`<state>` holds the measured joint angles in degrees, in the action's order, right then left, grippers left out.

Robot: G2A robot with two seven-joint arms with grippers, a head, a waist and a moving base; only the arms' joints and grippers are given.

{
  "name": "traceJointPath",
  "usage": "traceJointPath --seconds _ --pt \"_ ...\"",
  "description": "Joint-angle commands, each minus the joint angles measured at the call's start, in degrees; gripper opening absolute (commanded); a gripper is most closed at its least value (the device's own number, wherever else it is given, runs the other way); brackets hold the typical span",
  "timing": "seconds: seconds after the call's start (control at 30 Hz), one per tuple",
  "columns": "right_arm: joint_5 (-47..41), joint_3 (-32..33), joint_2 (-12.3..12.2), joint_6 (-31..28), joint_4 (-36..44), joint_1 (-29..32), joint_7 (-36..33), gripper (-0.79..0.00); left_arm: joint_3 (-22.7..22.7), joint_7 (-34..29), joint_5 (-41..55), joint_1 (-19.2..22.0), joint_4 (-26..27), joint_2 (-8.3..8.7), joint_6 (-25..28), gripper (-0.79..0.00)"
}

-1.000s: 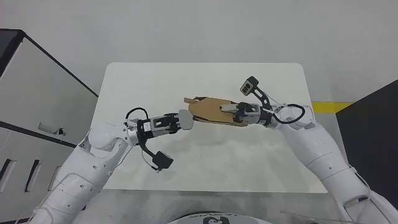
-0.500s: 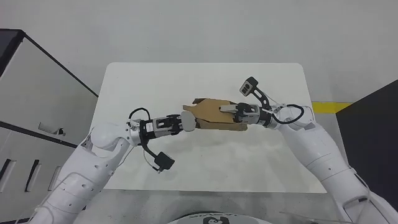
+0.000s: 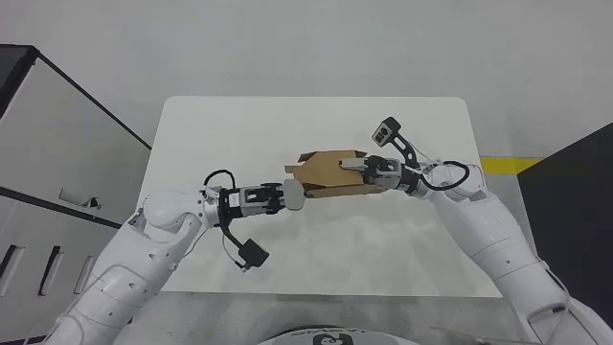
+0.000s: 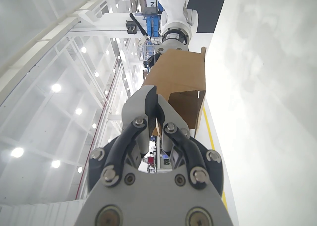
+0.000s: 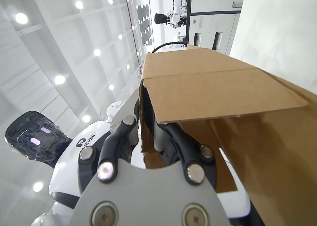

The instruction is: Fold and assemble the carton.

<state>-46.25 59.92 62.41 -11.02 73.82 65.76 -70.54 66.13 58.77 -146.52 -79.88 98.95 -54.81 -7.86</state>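
Note:
A brown carton [image 3: 330, 174] is held between both arms above the middle of the white table [image 3: 239, 134]; its walls are partly opened into a box shape. My left gripper [image 3: 292, 195] is at the carton's left end and is shut on a flap edge; in the left wrist view its fingers [image 4: 155, 103] pinch cardboard of the carton [image 4: 178, 73]. My right gripper [image 3: 369, 171] is at the carton's right end. In the right wrist view the right gripper [image 5: 146, 120] clamps an upright panel of the carton [image 5: 210, 88], whose top flap hides its fingertips.
A light grey cabinet [image 3: 38, 105] stands left of the table and a dark panel [image 3: 575, 182] stands at the right. Bare table surface lies in front of and behind the carton.
My left gripper has moved right, up against the carton's left end. The carton has gone from nearly flat to more box-shaped and shifted slightly right. The right gripper kept its hold.

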Motion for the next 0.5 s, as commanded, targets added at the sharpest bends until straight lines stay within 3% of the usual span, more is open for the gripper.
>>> traceJointPath --seconds 0.0,0.47 --pt "0.0 0.1 0.0 0.1 0.0 0.0 0.0 -0.785 -0.5 0.7 -0.1 0.2 0.0 -0.02 0.1 -0.785" --pt "1.0 0.5 0.4 0.6 -0.3 0.1 0.0 -0.785 -4.5 2.9 -1.1 2.4 -0.2 -0.46 0.8 -0.785"
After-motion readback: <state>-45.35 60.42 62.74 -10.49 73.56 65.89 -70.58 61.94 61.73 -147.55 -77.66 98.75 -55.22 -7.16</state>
